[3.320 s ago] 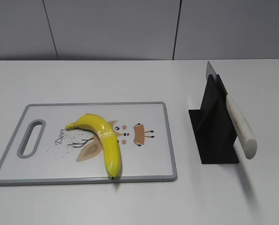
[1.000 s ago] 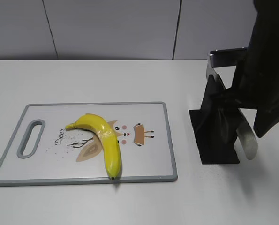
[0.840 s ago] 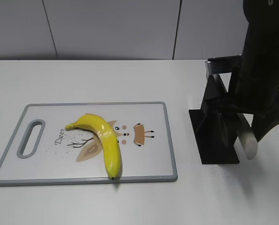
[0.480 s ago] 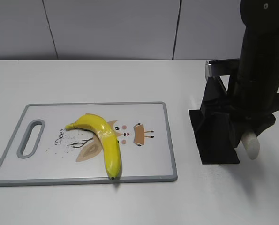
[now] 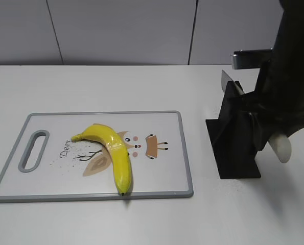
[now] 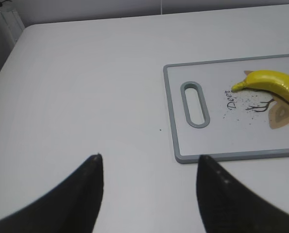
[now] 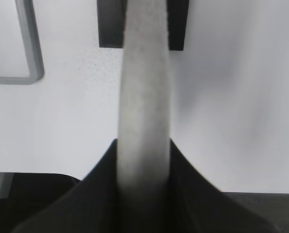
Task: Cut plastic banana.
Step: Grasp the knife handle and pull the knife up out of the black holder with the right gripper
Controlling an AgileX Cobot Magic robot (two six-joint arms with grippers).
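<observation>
My right hand (image 7: 143, 160), clenched on the knife handle (image 7: 143, 97), has lifted it partly from the stand (image 5: 236, 135); plastic banana (image 5: 113, 153) remains uncut; left hand (image 6: 149, 194) released.

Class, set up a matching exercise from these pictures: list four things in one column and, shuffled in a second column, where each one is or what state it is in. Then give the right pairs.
Things:
1. banana
2. knife
3. left tool
4. stand

Places or states:
A. open, over bare table
B. lying on the cutting board
C. standing on the table, right of the board
D. handle gripped by the right tool

Pairs: 1-B, 2-D, 3-A, 4-C
</observation>
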